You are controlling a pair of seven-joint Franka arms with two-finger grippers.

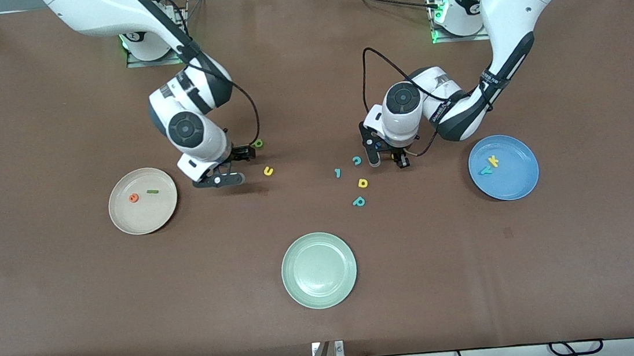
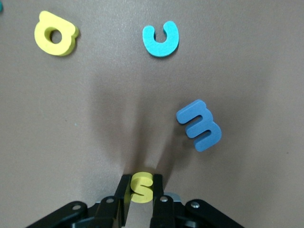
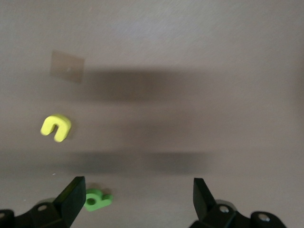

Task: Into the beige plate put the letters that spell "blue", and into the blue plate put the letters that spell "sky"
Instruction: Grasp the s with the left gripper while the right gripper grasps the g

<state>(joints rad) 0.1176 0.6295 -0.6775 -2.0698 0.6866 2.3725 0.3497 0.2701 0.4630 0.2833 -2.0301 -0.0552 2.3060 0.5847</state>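
Now the left gripper (image 2: 141, 190) has its jaws clenched on the yellow s (image 2: 141, 186), low at the tabletop (image 1: 330, 316); lifting straight up should keep the blue m (image 2: 199, 125) and teal c (image 2: 161, 38), both just ahead of the jaws, undisturbed, before carrying it to the blue plate (image 1: 518, 182), where the yellow k (image 1: 493, 161) and teal y (image 1: 485, 171) already lie. The left arm is bent low, wrist pointing down. The right gripper (image 3: 137, 199) hangs with jaws released, the light green b (image 3: 97, 199) beside one jaw and the yellow u (image 3: 56, 128) ahead, next to the beige plate (image 1: 123, 220).
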